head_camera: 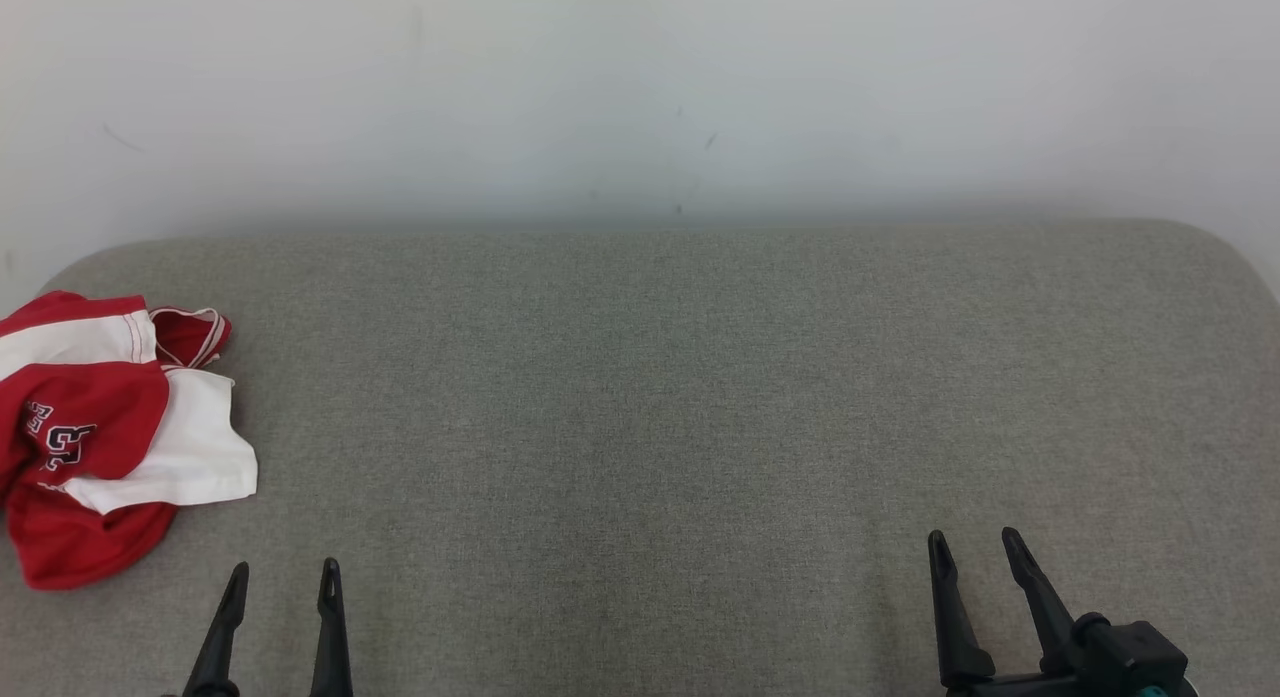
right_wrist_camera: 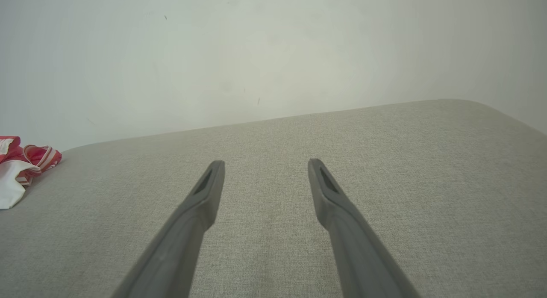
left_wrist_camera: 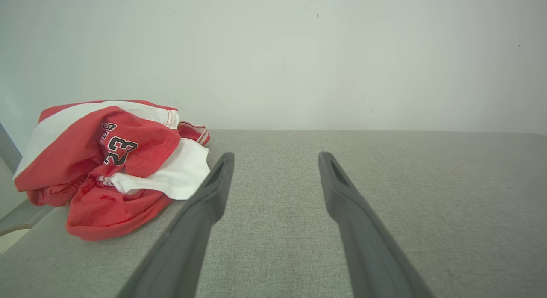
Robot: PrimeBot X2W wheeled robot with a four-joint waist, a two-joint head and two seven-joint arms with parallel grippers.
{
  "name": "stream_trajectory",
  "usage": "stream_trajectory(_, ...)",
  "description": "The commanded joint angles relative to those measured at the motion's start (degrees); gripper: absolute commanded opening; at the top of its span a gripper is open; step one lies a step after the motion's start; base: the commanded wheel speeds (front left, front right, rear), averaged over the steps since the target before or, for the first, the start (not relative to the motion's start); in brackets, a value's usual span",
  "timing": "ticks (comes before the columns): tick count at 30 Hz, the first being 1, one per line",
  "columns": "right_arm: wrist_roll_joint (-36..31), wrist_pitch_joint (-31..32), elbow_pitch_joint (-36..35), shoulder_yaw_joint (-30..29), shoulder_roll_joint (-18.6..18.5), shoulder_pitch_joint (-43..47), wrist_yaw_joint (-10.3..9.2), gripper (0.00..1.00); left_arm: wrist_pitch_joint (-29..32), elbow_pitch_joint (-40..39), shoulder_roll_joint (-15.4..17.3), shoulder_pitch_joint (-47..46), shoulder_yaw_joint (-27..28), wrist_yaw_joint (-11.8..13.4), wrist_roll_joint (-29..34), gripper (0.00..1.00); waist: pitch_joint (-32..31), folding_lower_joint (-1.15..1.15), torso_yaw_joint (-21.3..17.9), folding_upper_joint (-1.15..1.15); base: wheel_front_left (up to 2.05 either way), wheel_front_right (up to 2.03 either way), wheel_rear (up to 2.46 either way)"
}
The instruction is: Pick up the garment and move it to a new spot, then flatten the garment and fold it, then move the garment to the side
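Red-and-white garment (head_camera: pixel 110 427) lies crumpled at far-left edge of grey padded table (head_camera: pixel 700 397), number print showing. Left gripper (head_camera: pixel 285 569) near-left, fingers spread, just short of it. Right gripper (head_camera: pixel 975 537) near-right, spread, empty, well apart.

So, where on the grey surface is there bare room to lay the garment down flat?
The whole middle and right of the grey surface is bare, from the garment across to the rounded right edge, and from the wall down to the open left gripper and right gripper. Only the left edge is crowded, where the crumpled garment lies.
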Motion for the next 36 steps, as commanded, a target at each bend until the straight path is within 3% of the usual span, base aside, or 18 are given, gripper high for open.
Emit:
stream_trajectory(1,-1.04,-0.37,0.15,0.14,-0.19,-0.54,0.18,1.0,-0.53,-0.38,0.33,0.88,-0.11,0.0,1.18,1.0,-0.01,0.0,-0.01,0.0,0.0,0.0,0.0)
stream_trajectory(13,-6.0,-1.66,0.41,-0.1,-0.19,-0.53,0.2,1.0,-1.68,-0.93,-0.04,1.62,0.54,-0.01,5.89,1.0,-0.28,0.0,-0.17,0.0,0.0,0.0,0.0)
stream_trajectory(36,-4.82,-1.56,1.01,-2.15,-0.19,0.13,0.2,1.0,-1.61,0.97,-0.87,1.82,2.33,-0.37,5.36,1.0,-0.71,0.0,-0.34,0.0,0.0,0.0,0.0)
